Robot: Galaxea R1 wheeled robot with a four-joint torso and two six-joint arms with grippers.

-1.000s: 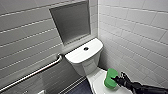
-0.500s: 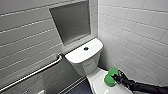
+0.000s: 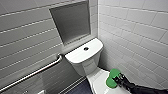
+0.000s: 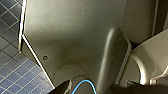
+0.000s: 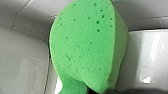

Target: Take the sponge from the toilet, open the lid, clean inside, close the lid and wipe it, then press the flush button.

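The white toilet (image 3: 83, 62) stands against the grey back wall, with the dark round flush button (image 3: 86, 48) at the centre of its tank top. In front of the tank the lid (image 3: 98, 81) lies down, partly cut off by the picture's lower edge. My right gripper (image 3: 118, 80) reaches in from the lower right and is shut on the bright green sponge (image 3: 112, 78), which it holds at the lid's right side. The right wrist view has the sponge (image 5: 87, 45) large, with glossy white ceramic behind it. Whether the sponge touches the lid I cannot tell.
A metal grab bar (image 3: 37, 72) slants along the left wall. A flat grey metal panel sits above the tank. White tiled wall (image 3: 137, 37) stands close on the right. In the left wrist view are blue floor tiles (image 4: 12, 70) and a blue cable (image 4: 85, 85).
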